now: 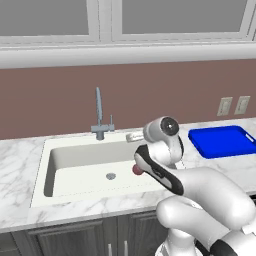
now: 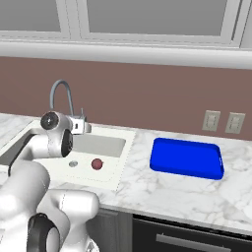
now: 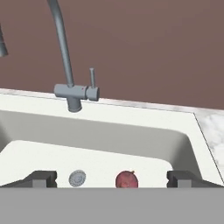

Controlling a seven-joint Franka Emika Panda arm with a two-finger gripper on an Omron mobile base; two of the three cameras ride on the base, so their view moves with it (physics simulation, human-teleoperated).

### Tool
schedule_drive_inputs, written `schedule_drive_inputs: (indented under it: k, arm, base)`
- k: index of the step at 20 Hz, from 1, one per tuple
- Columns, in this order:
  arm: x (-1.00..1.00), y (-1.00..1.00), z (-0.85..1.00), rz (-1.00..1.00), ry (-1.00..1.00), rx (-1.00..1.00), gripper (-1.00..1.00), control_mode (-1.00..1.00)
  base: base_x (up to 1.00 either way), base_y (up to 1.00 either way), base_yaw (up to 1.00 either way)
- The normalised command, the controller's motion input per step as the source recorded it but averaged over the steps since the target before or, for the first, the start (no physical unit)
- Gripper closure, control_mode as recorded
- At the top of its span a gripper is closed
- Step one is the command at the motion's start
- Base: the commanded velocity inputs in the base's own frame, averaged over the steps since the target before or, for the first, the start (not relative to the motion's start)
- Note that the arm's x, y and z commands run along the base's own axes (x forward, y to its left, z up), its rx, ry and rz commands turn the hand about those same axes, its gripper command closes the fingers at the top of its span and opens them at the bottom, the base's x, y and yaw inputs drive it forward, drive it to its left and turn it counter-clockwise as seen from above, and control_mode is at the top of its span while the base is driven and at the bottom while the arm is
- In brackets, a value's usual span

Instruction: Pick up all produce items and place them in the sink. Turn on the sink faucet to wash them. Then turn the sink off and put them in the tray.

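A small dark red produce item point(image 1: 137, 170) point(image 2: 97, 164) point(image 3: 127, 180) lies on the floor of the off-white sink point(image 1: 42, 165) point(image 2: 124, 147) point(image 3: 131, 117), right of the round drain point(image 3: 77, 177). The grey sink faucet point(image 1: 100, 112) point(image 2: 61, 91) point(image 3: 65, 57) stands at the back rim, its small lever point(image 3: 92, 78) upright. No water runs from it. My gripper point(image 1: 134, 136) point(image 2: 83, 127) point(image 3: 113, 179) hangs open over the basin's right part, above the fruit and facing the faucet, with nothing between its fingers. The blue tray point(image 1: 222, 141) point(image 2: 187, 158) lies empty on the counter right of the sink.
The marble counter point(image 1: 15, 160) point(image 2: 162, 192) surrounds the basin. Behind it rises a brown wall with two outlets point(image 1: 225, 106) point(image 2: 211, 120) above the tray. Dark cabinet doors point(image 1: 60, 240) run below the counter's front edge.
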Motion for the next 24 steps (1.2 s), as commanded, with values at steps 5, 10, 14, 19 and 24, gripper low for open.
schedule_drive_inputs:
  k: [5,10,14,19,24]
  arm:
    - [0.08,0.0,0.0,0.0,0.0,0.05,-1.0,-1.0]
    - [0.12,0.08,0.06,0.01,-0.03,0.04,-1.0,-1.0]
    - [0.15,0.18,0.19,0.0,0.0,0.0,-1.0,-1.0]
    - [0.17,0.14,0.14,0.0,0.0,0.0,-1.0,-1.0]
    - [0.24,0.07,0.07,0.01,0.0,0.0,-1.0,-1.0]
  base:
    - [0.0,0.0,0.0]
    - [0.0,0.0,0.0]
    - [0.0,0.0,0.0]
    - [0.0,0.0,0.0]
    - [0.0,0.0,0.0]
